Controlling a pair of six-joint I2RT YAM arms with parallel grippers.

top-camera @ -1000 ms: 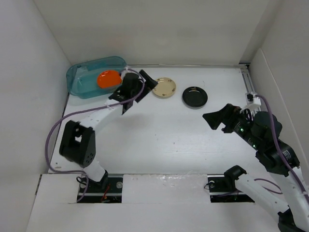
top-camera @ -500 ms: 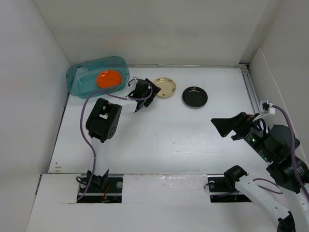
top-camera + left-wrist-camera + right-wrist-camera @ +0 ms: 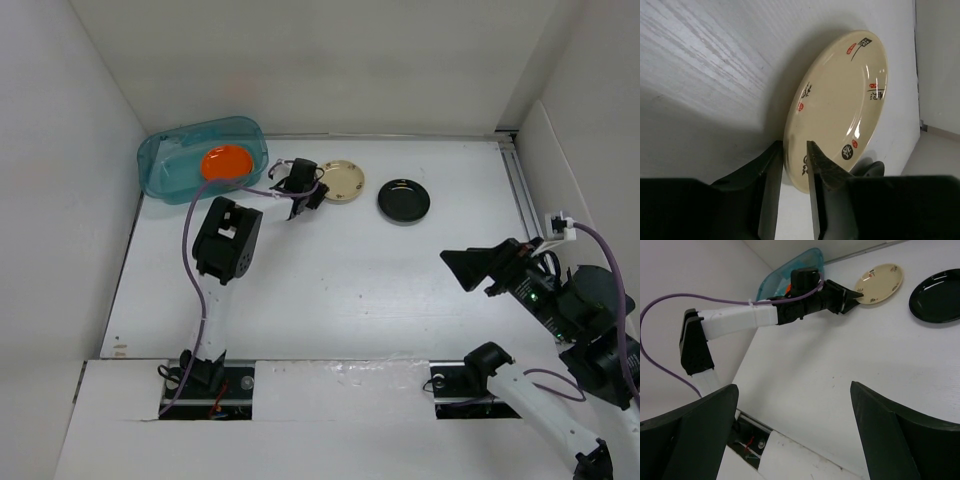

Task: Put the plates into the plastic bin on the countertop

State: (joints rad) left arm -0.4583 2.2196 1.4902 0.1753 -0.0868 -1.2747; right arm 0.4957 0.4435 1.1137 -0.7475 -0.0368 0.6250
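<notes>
Since the plastic bin (image 3: 165, 165), one orange plate (image 3: 226, 162) inside, sat left of the left gripper (image 3: 795, 150), whose jaws pinched the cream plate (image 3: 845, 100) by its rim, I judged the plate needed a firm hold and a lift clear of the bin wall. A black plate (image 3: 404, 200) lay right of those jaws; the right gripper (image 3: 465, 268) hung wide open, well apart. A second earlier, the left gripper was nearer the bin.

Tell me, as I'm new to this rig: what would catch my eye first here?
The left claw pinches the rim of the cream plate. Just left of it, an orange plate glows inside the teal bin. A black plate lies alone to the cream one's right, and the right claw hangs open, well away.
</notes>
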